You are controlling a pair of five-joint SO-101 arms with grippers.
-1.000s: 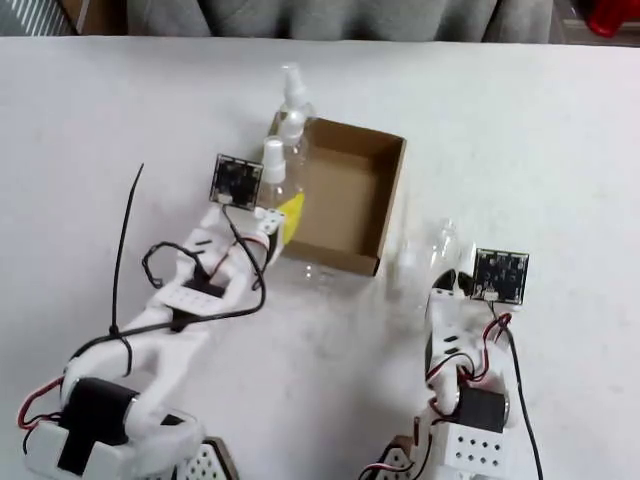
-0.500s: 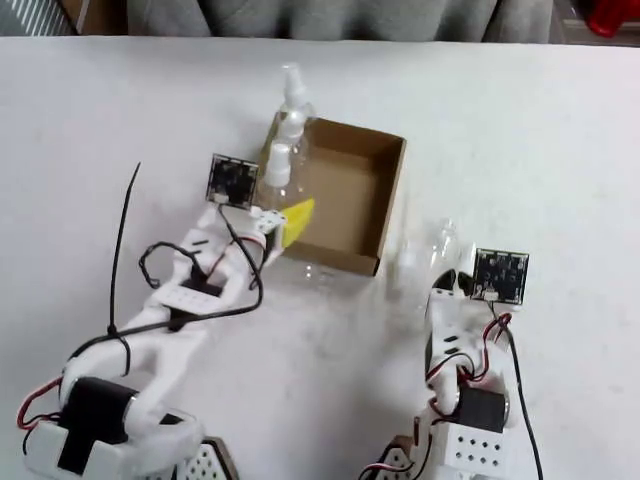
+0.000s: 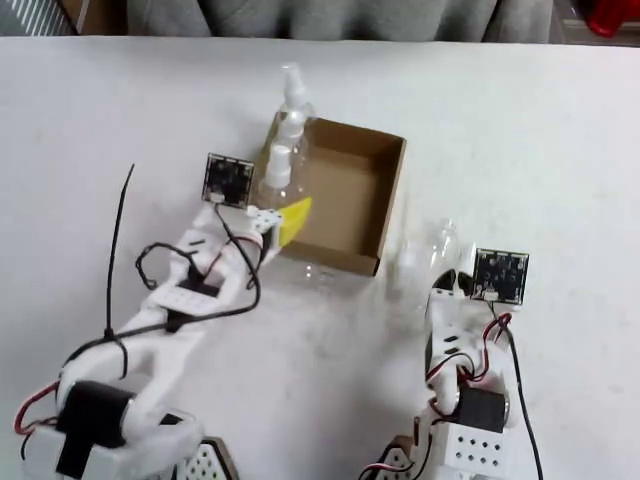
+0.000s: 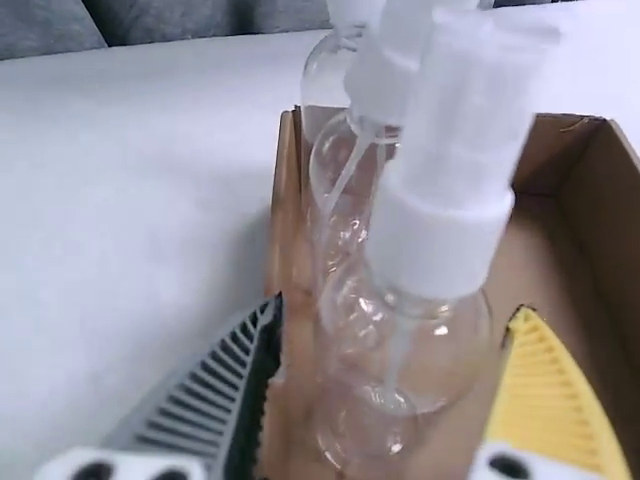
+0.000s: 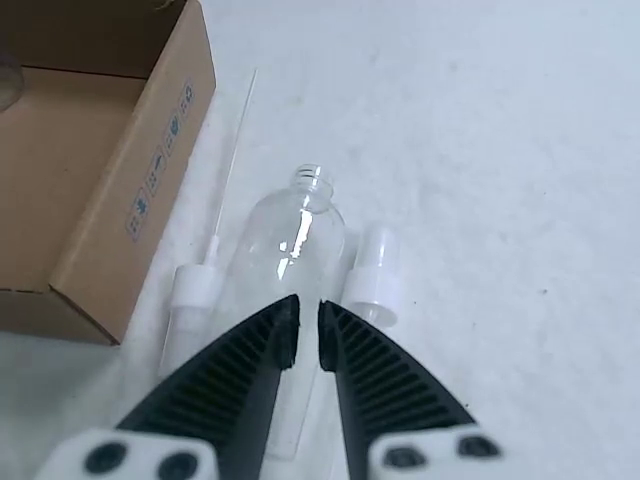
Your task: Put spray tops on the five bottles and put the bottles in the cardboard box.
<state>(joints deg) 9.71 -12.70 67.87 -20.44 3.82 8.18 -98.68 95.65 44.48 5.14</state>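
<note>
Surface: a white table [image 3: 520, 120], matt and lightly speckled. Grey upholstery [image 3: 350, 18] runs along its far edge, with a red object [image 3: 612, 15] at the far corner. An open cardboard box [image 3: 360, 131] stands mid-table between the two arms.

Left gripper [image 4: 396, 306]: jaws spread. The grey finger [image 4: 245, 380] and the yellow finger [image 4: 540, 400] stand either side of a capped bottle [image 4: 400, 360], which sits tilted inside the box against the near side wall. A strip of cardboard shows between the grey finger and the glass. The yellow finger lies just beside the bottle; contact cannot be confirmed. A second capped bottle [image 4: 345, 165] stands directly beyond the first, farther from the gripper. A third bottle [image 3: 292, 95] stands beyond that, at the box's far corner.

Right gripper [image 5: 307, 303]: black fingers drawn almost together, a narrow slit between them, nothing held. An uncapped bottle [image 5: 290, 240] lies on the table directly beneath and ahead of the tips, neck pointing away. A loose spray top [image 5: 195, 290] lies on the box side of it, dip tube extended. Another spray top [image 5: 370, 275] lies on the opposite side, just beside the bottle.
</note>
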